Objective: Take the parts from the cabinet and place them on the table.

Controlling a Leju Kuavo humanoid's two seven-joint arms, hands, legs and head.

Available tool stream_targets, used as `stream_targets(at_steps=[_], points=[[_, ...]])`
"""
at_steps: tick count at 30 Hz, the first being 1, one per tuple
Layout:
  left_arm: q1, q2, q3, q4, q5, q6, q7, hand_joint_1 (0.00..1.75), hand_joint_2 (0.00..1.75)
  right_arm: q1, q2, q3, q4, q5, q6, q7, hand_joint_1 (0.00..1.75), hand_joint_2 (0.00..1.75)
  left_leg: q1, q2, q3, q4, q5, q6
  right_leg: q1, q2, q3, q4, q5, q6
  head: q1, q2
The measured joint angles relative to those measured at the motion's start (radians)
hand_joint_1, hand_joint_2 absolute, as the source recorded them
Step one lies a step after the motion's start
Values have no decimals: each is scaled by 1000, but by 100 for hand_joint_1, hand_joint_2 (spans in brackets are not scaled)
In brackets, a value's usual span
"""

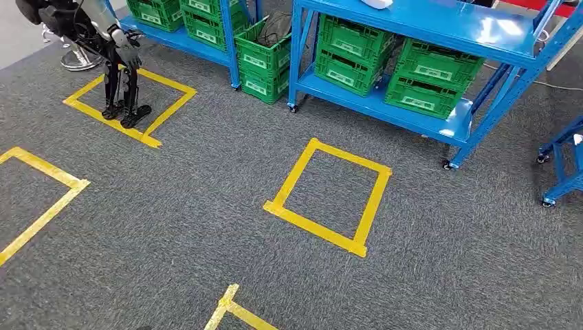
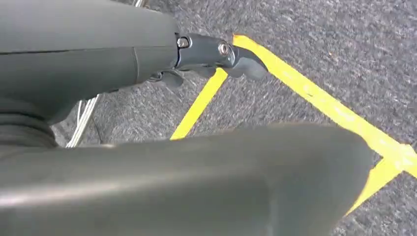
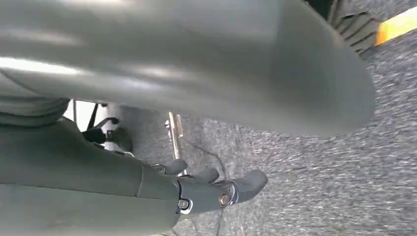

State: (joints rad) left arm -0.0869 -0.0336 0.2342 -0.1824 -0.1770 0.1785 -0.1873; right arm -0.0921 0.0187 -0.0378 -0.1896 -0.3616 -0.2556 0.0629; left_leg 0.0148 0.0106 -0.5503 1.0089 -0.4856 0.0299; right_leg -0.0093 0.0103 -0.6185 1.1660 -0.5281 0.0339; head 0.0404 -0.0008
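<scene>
Head view: two blue shelving racks [image 1: 412, 27] stand at the far side, holding seven green crates [image 1: 430, 65] with white labels too small to read. Two complete yellow tape squares mark the grey carpet [image 1: 206, 206]. A second humanoid robot [image 1: 117, 62] stands far left. Left hand [image 2: 216, 56] and right hand [image 3: 216, 189] hang empty, fingers loosely curled, apart.

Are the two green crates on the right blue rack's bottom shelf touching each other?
Apart. The head view shows a gap between the left crate stack and the right crate stack.
</scene>
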Motion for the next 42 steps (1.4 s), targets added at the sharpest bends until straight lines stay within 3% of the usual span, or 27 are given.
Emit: stream_targets(at_steps=[1, 2, 3, 5, 6, 8, 15, 24, 34, 42], points=[[0, -1, 0, 0, 0, -1, -1, 0, 0, 0, 0, 0, 0, 2, -1, 2, 0, 0, 0, 1, 1, 0, 0, 0, 2, -2, 37, -73, 32, -6, 3, 0], [-1, -3, -1, 0, 0, -1, -2, 0, 0, -3, -1, 1, 0, 5, -4, 6, 0, 0, -1, 4, 2, 0, 0, -2, 8, -12, 69, -148, 32, -16, 6, 0], [-1, -4, -2, 0, -2, -3, -2, 0, 0, -8, -2, 3, 0, 7, -5, 12, 0, 0, -6, 5, -2, 3, -2, -9, 11, -13, 73, -165, 28, -19, 6, 0], [-1, -6, -5, 0, -10, -11, 4, 0, 0, -8, -2, 10, 0, 12, -7, 18, 0, 0, 0, 8, -1, 1, -1, -18, 17, -10, 70, -162, 28, -24, 1, 0], [-2, -6, -9, 0, -18, -21, 5, 0, 0, -6, 0, 11, 0, 12, -7, 21, 0, 0, -2, 7, -9, 5, -12, 1, 12, -9, 77, -167, 30, -2, 0, 0], [-2, -7, -20, 0, -33, -29, -1, 0, 0, -4, -1, 12, 0, 12, -7, 22, 0, 0, -2, 7, -5, 1, -10, -7, 14, -9, 80, -167, 26, -10, -7, 0], [-1, -11, -40, 0, -42, -14, -9, 0, 0, -4, 7, 18, 0, 3, -8, 8, 0, 0, -1, 7, 13, -9, -1, -22, 14, -9, 94, -163, 28, -22, -21, 0], [-2, -19, -50, 0, -38, -16, -29, 0, 0, -4, 5, 24, 0, 2, -17, 23, 0, 0, -3, 7, 12, -9, -1, -23, 13, -9, 87, -163, 28, -22, -26, 0], [-2, -19, -62, 0, -40, -10, 2, 0, 0, -4, 5, 37, 0, 5, -16, 22, 0, 0, -6, 7, 14, -9, -4, -21, 10, -9, 81, -165, 27, -20, -26, 0], [-2, -19, -70, 0, -40, -4, 18, 0, 0, -4, 5, 44, 0, 8, -15, 23, 0, 0, -10, 6, 12, -6, -4, -20, 5, -9, 96, -167, 29, -16, -28, 0]])
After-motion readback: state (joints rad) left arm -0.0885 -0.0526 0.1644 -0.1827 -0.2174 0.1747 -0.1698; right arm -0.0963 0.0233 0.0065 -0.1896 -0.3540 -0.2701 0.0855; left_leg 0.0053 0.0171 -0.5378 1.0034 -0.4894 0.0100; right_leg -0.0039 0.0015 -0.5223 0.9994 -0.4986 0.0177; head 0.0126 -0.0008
